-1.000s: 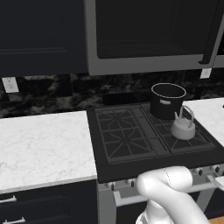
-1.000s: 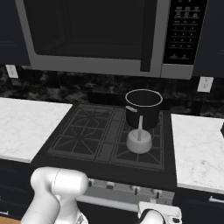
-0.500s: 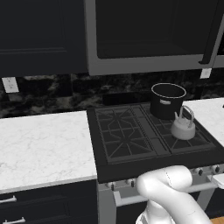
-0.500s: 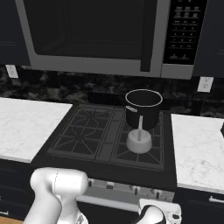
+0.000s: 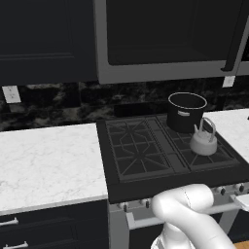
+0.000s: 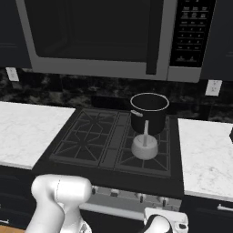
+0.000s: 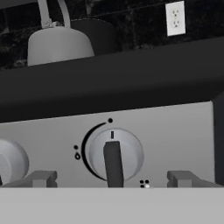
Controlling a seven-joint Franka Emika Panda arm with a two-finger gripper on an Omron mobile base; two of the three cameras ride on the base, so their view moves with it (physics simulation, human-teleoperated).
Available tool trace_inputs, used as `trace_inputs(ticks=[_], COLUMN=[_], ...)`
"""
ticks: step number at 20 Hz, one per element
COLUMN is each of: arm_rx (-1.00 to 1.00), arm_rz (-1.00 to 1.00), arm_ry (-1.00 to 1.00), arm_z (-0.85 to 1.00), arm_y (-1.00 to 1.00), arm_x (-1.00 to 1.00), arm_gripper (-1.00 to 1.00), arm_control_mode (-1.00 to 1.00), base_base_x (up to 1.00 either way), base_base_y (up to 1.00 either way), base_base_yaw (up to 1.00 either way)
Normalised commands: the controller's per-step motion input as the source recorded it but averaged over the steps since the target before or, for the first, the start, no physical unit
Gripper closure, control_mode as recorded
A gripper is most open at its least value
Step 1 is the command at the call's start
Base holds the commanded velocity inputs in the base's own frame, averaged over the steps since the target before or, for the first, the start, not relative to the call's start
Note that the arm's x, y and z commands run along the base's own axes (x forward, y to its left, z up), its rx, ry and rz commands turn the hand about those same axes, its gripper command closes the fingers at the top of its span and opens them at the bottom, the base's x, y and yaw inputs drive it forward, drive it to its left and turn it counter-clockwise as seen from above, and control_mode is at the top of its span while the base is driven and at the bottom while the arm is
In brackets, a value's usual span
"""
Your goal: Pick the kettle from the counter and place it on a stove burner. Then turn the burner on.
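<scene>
- The kettle (image 5: 203, 141) stands upright on the front right burner (image 5: 206, 154) of the black cooktop, just in front of the black pot (image 5: 186, 112), which sits on the rear right burner.
- From the right base camera the kettle (image 6: 144, 146) shows its thin loop handle edge-on, and the pot (image 6: 149, 113) rises directly behind it.
- In the hand camera the kettle (image 7: 58, 43) appears high and to the left, above the dark edge of the cooktop, well apart from the fingers (image 7: 42, 179) low in that picture.
- The arm bends down in front of the stove: its white elbow (image 5: 181, 204) bulges below the stove's front rail, and the hand reaches low toward the knob panel.
- The hand camera faces the grey stove front head-on, with a round silver knob (image 7: 114, 154) centred between the two finger tips; its dark pointer bar stands vertical.
- The fingers are spread wide, one tip on each side of the knob, touching nothing and holding nothing.
- White marble bench (image 5: 46, 163) lies on the left of the stove, and more bench (image 6: 205, 150) on its right.
- A white wall outlet (image 7: 175, 18) sits on the dark backsplash.
</scene>
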Motion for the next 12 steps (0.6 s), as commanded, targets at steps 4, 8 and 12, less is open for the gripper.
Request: trace_inputs(ticks=[4,8,12], arm_rx=[0.00,0.00,0.00], arm_rz=[0.00,0.00,0.00], arm_ry=[0.00,0.00,0.00], arm_z=[0.00,0.00,0.00], arm_y=[0.00,0.00,0.00], arm_x=[0.18,0.23,0.18], arm_gripper=[-1.00,-1.00,-1.00], arm_control_mode=[-1.00,-1.00,-1.00], base_base_x=[0.00,0.00,0.00], base_base_y=[0.00,0.00,0.00], base_base_yaw=[0.00,0.00,0.00])
